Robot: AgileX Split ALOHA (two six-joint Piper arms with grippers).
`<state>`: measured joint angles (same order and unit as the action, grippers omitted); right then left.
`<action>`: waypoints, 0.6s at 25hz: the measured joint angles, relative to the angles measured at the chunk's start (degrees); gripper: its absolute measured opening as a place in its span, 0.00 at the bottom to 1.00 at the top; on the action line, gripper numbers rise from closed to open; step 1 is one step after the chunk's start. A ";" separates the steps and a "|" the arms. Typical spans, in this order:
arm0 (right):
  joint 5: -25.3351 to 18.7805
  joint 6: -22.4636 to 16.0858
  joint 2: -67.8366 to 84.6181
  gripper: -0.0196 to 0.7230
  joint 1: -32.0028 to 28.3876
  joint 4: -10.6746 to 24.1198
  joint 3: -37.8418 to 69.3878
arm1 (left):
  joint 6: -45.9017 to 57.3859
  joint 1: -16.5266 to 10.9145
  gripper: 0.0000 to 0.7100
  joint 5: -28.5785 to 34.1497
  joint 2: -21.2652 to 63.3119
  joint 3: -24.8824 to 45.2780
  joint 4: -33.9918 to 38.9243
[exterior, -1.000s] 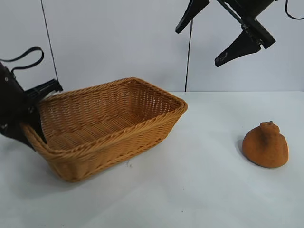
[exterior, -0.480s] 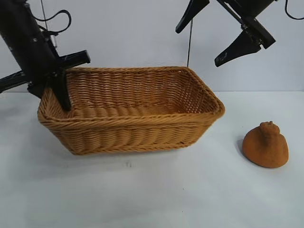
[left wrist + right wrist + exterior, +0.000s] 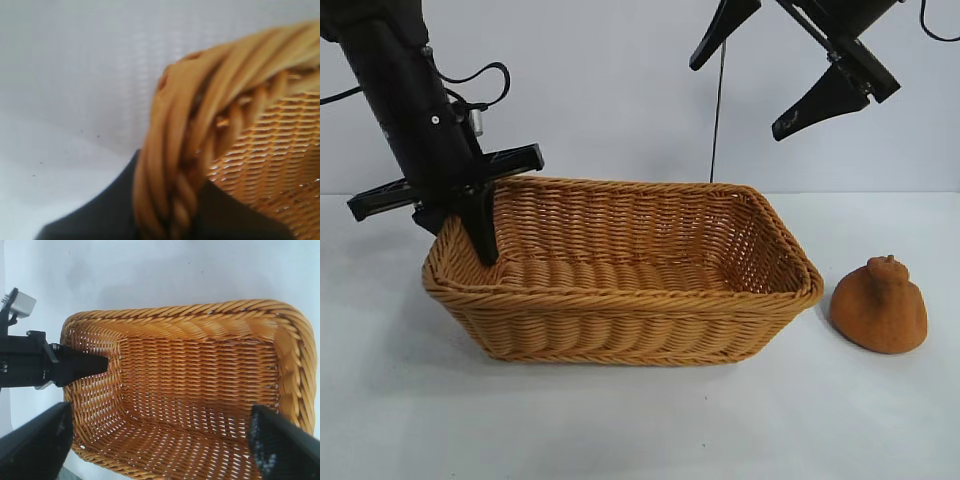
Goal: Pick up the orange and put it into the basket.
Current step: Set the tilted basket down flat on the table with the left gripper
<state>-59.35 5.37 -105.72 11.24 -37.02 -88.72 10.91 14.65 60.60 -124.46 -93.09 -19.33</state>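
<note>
The orange sits on the white table at the right, just beside the right end of the basket. My left gripper is shut on the basket's braided rim at its far left corner, one finger inside and one outside; the rim fills the left wrist view. My right gripper hangs open and empty high above the basket's right half. The right wrist view looks down into the empty basket between its fingers and shows the left gripper's finger on the rim.
The white table extends in front of the basket and around the orange. A thin dark cable hangs against the back wall.
My left gripper has dragged and turned the basket to the right, so its right end now lies close to the orange. The right arm and the orange have not moved.
</note>
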 joint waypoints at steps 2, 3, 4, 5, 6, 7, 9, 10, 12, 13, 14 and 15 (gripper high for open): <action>0.00 0.00 0.00 0.90 0.00 0.00 0.00 | 0.00 0.00 0.21 0.00 -0.29 0.00 -0.24; 0.00 0.00 0.00 0.90 0.00 0.00 0.00 | 0.00 0.00 0.30 -0.05 -0.29 0.00 -0.72; 0.00 0.00 0.00 0.90 0.00 0.00 0.00 | 0.00 0.00 0.39 -0.05 -0.29 -0.12 -0.98; 0.00 0.00 0.00 0.90 0.00 0.00 0.00 | 0.00 0.00 0.52 -0.05 -0.29 -0.49 -1.22; 0.00 0.00 0.00 0.90 0.00 0.00 0.00 | 0.00 0.00 0.63 -0.12 -0.29 -0.71 -1.37; 0.00 0.00 0.00 0.90 0.00 0.00 0.00 | 0.00 0.00 0.73 0.19 -0.29 -1.14 -1.36; 0.00 0.00 0.00 0.90 0.00 0.00 0.00 | 0.00 0.00 0.83 1.74 -0.29 -2.50 -1.55; 0.00 0.00 0.00 0.90 0.00 0.00 0.00 | 0.00 0.00 0.86 2.91 -0.18 -3.70 -1.61; 0.00 0.00 0.00 0.90 0.00 0.00 0.00 | -0.23 0.00 0.89 5.25 0.41 -5.94 -1.55; -0.05 0.00 0.00 0.90 0.00 0.00 0.00 | -0.54 0.00 0.89 6.40 0.94 -7.09 -1.31; -0.06 0.00 0.00 0.90 0.00 0.00 0.00 | -0.84 0.00 0.90 7.37 1.60 -8.57 -0.86; -0.18 0.00 0.00 0.90 0.00 0.00 0.00 | -1.02 0.00 0.90 7.81 2.50 -10.15 0.07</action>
<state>-59.53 5.37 -105.72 11.24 -37.02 -88.72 9.90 14.65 68.41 -121.95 -103.25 -19.26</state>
